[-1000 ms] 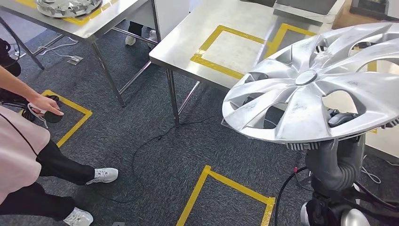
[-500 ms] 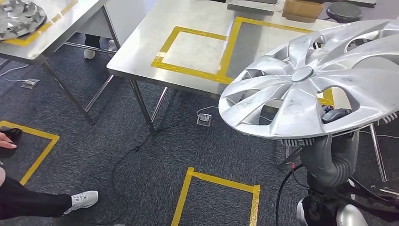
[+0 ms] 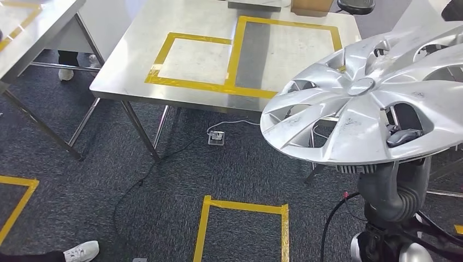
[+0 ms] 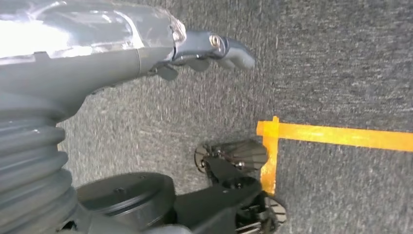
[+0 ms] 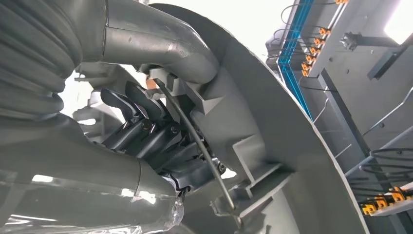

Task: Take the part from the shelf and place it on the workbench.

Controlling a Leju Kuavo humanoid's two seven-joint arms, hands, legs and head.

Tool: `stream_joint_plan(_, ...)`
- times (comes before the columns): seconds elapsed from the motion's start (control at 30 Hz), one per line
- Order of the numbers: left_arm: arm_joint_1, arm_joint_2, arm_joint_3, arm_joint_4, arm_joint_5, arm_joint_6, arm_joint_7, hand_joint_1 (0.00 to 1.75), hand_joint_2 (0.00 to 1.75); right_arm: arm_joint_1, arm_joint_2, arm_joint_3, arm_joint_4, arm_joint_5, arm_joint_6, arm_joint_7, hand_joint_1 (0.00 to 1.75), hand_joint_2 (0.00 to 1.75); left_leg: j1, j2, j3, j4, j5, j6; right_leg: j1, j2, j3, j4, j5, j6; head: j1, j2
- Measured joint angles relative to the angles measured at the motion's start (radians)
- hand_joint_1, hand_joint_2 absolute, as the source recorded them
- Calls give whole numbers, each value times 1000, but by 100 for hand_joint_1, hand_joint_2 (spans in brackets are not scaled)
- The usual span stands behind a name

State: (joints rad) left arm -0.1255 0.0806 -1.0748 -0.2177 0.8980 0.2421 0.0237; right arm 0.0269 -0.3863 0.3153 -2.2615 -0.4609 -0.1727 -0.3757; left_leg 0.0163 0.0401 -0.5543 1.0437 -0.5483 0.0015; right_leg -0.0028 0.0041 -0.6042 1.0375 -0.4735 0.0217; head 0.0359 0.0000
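Note:
The part is a large silver hubcap [image 3: 371, 103], held tilted in the air at the right of the head view. My right hand [image 3: 403, 136] grips it from below, with dark fingertips poking up through one of its openings. In the right wrist view the dark fingers [image 5: 146, 131] clamp the hubcap's grey ribbed back [image 5: 253, 122]. The steel workbench [image 3: 125, 71], marked with yellow tape rectangles, stands ahead and to the left of the hubcap. My left hand [image 4: 209, 46] hangs over the grey carpet, holding nothing, fingers stretched out.
A second steel table [image 3: 22, 38] stands at the far left. A cardboard box [image 3: 311, 5] sits at the workbench's back edge. A cable [image 3: 136, 183] and a socket box [image 3: 216, 137] lie on the carpet. A yellow tape square [image 3: 243, 207] marks the floor. A person's shoe [image 3: 82, 252] is at lower left.
The whole picture has shifted as the camera turned: the workbench now lies more in front and the person has slid out at the left. The hubcap stays in my right hand.

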Motion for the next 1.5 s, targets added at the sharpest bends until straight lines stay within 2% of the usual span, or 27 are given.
stream_joint_plan(0.07, -2, -2, 0, 0, 0, 0, 1, 0, 175, 0, 0, 0, -2, 0, 3, -2, 175, 175, 0, -4, -1, -4, 2, -11, 3, -5, 4, -12, -6, -9, 2, 0)
stream_joint_plan(0.1, -2, -2, 0, 0, 0, -1, 1, 0, 175, 0, 0, 0, -2, 0, 4, -3, 175, 175, -1, -7, 2, -7, 3, -9, 2, -8, 7, -17, -6, -6, 2, 0)
stream_joint_plan(0.2, -2, -2, 0, 0, 0, -1, 2, 0, 175, 1, 0, 0, -3, 0, 5, -4, 175, 175, -5, -18, 11, -17, 3, 16, -2, -16, 15, -27, -5, 5, -4, 0)
stream_joint_plan(0.23, -2, -2, 0, 0, 0, -1, 2, 0, 175, 1, 0, 0, -3, 0, 5, -4, 175, 175, -6, -20, 12, -19, 5, 19, -2, -17, 15, -27, -5, 4, -7, 0)
stream_joint_plan(0.4, -1, -2, 0, 0, 0, -1, 3, 0, 175, 1, 0, 0, -3, 0, 5, -4, 175, 175, -7, -28, 17, -31, 11, 8, -2, -22, 17, -25, -10, -3, -18, 0)
stream_joint_plan(0.6, -1, -2, 0, 0, 0, -1, 3, 0, 175, 0, 0, 0, -3, -1, 6, -5, 175, 175, -7, -31, 17, -34, 13, -10, -2, -27, 18, -24, -11, -5, -22, 0)
stream_joint_plan(1.13, -1, -4, 0, 0, 2, 0, 3, 0, 175, 0, 1, 0, -2, -8, 11, -13, 175, 175, -11, -29, 18, -34, 12, -9, -7, -28, 26, -34, -8, 0, -19, 0)
stream_joint_plan(1.23, -1, -5, 0, 0, 2, 0, 4, 0, 175, -1, 0, 0, -3, -9, 11, -13, 175, 175, -13, -26, 32, -53, 20, 8, -10, -25, 34, -51, 0, 14, -22, 0)
stream_joint_plan(1.27, -1, -6, 0, 0, 3, 0, 4, 0, 175, -1, 0, -1, -3, -9, 12, -13, 175, 175, -11, -23, 44, -72, 28, 16, -11, -21, 33, -46, -5, 19, -23, 0)
stream_joint_plan(1.3, -2, -7, 0, 0, 3, 0, 4, 0, 175, -2, -1, -1, -4, -10, 12, -12, 175, 175, -7, -20, 58, -93, 37, 21, -11, -16, 22, -18, -21, 20, -22, 0)
stream_joint_plan(1.4, -2, -11, 0, 0, 3, 0, 5, 0, 175, -2, -2, -1, -4, -9, 13, -12, 175, 175, 0, -10, 80, -112, 39, 22, -18, -7, -66, 157, -88, 31, -10, 0)
stream_joint_plan(1.43, -1, -13, 0, 0, 3, 0, 5, 0, 175, -1, -2, -1, -4, -9, 13, -12, 175, 175, 2, -8, 85, -111, 34, 18, -23, -7, -88, 194, -91, 36, -7, 0)
stream_joint_plan(1.47, -1, -14, 0, 0, 3, 0, 6, 0, 175, -1, -2, -1, -4, -9, 14, -11, 175, 175, 5, -5, 91, -110, 29, 13, -27, -9, -94, 197, -75, 41, -5, 0)
stream_joint_plan(1.5, -1, -15, 0, 0, 3, 0, 6, 0, 175, 0, -2, -1, -4, -9, 14, -10, 175, 175, 10, -2, 97, -107, 21, 6, -32, -15, -82, 160, -40, 47, -3, 0)
